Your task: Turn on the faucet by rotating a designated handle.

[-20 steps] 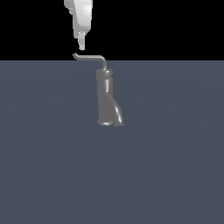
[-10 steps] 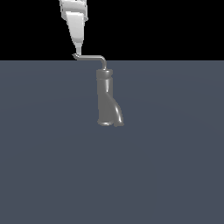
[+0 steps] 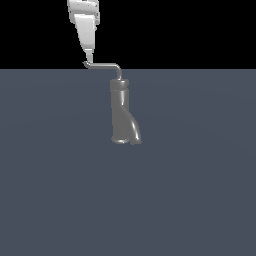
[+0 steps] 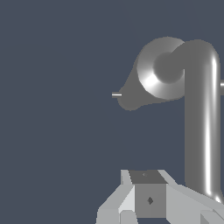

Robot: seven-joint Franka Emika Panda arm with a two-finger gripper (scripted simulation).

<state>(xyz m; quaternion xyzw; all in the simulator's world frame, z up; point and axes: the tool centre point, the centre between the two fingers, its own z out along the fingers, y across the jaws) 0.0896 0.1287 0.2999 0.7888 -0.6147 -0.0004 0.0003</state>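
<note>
The faucet [image 3: 123,113] is a grey upright tube with a flared, bent base, standing on the dark floor. From its top the thin L-shaped handle [image 3: 103,65] runs toward the exterior view's left and ends in a small hooked tip. My gripper [image 3: 88,56] comes down from above, its narrow tip at that hooked end, fingers together and nothing between them. In the wrist view the faucet [image 4: 162,74] is seen from above. The handle [image 4: 201,127] runs from it past the side of my gripper [image 4: 146,177].
A flat dark grey-blue floor [image 3: 190,190] spreads all around the faucet. Behind it is a black background.
My gripper has dropped lower and shifted slightly toward the exterior view's left, down to the handle's hooked tip. The handle and faucet look unmoved.
</note>
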